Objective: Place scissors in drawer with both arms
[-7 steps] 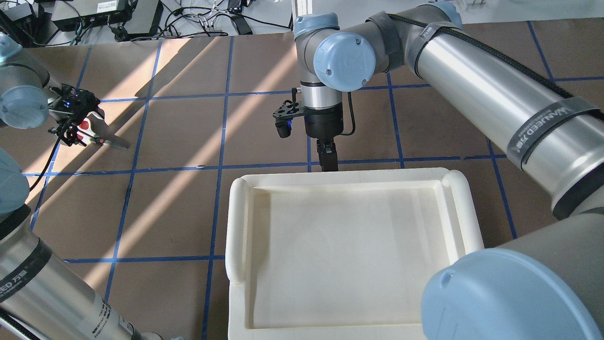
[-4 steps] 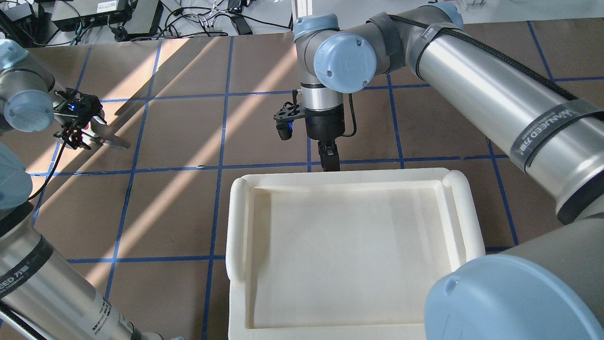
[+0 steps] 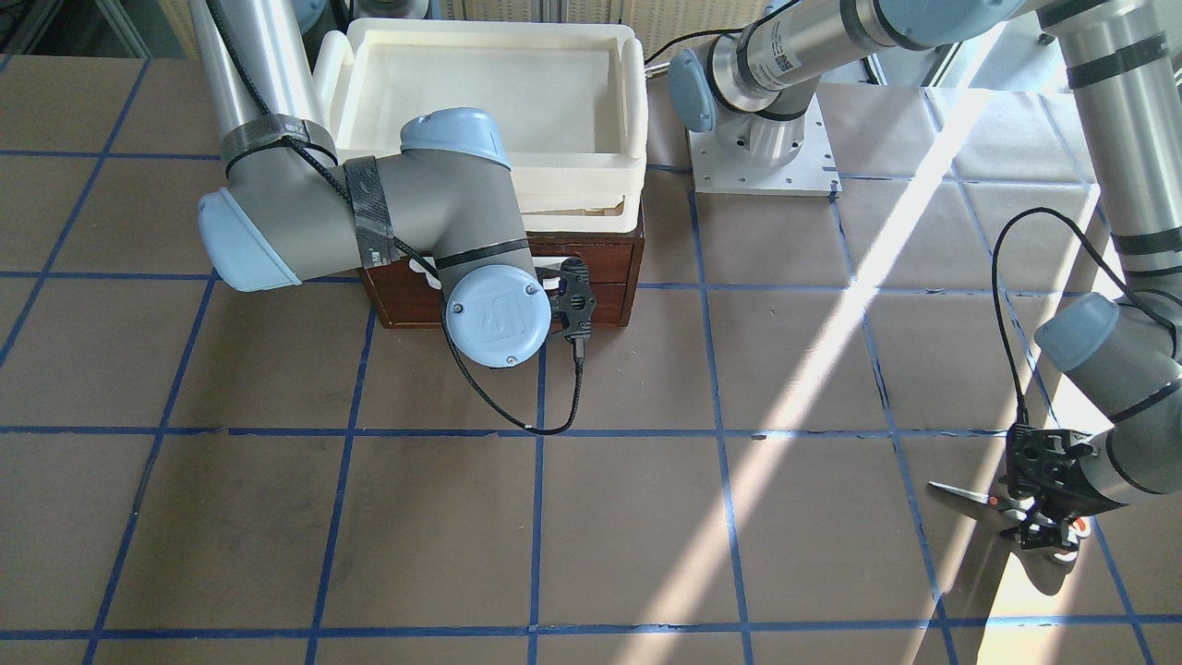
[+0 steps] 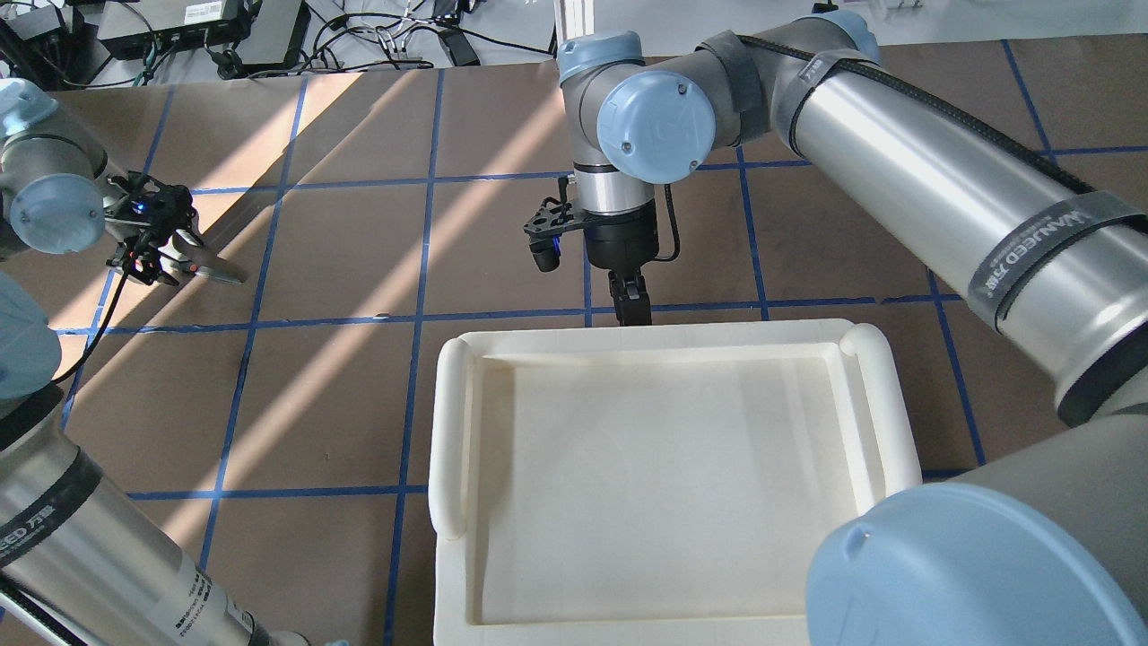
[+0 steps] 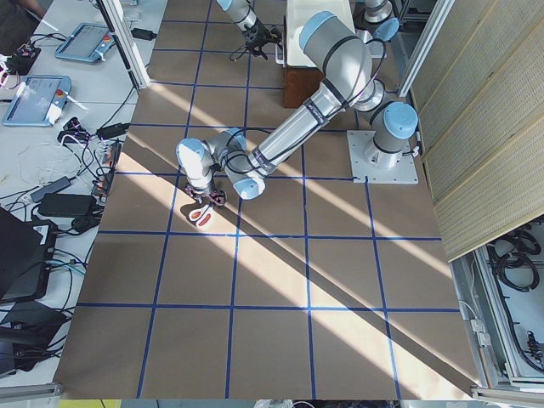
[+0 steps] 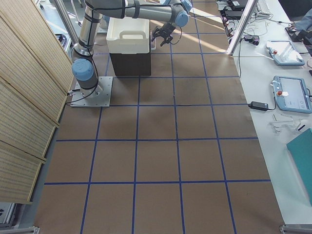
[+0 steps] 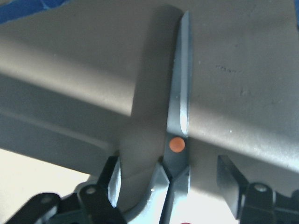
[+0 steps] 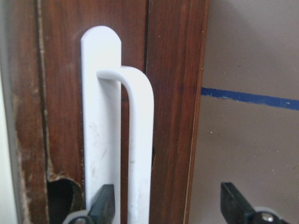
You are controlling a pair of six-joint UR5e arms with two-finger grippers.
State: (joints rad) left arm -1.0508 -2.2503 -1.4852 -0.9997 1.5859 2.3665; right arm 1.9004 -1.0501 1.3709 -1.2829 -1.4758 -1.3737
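The scissors (image 4: 208, 266) lie flat on the brown surface (image 4: 341, 377) at its far left in the overhead view, blades shut and pointing right, well apart from the cabinet and inside no container. The left claw (image 4: 148, 262) is down over their handle end with its jaws wide open. In the left wrist view one black finger (image 7: 113, 179) stands on each side of the scissors near the orange pivot, with a gap of bare surface between each finger and the grey handles, so it has hold of nothing. The drawer (image 3: 602, 266), with its dark reddish-brown front, sits under the cream-white tray (image 4: 451, 422) at the middle of the surface. In the front-facing view the front looks flush with the cabinet, and none of its inside can be seen. The tray rests on top of the cabinet and shows only its own pale floor and raised rim. The right claw (image 4: 630, 307) hangs just beyond the tray's far rim, at the drawer front. In the right wrist view its jaws are open around the white bar handle (image 8: 139, 140): the bar lies between the fingers (image 8: 104, 201), close to one, while the other stands well off, not clamped on it
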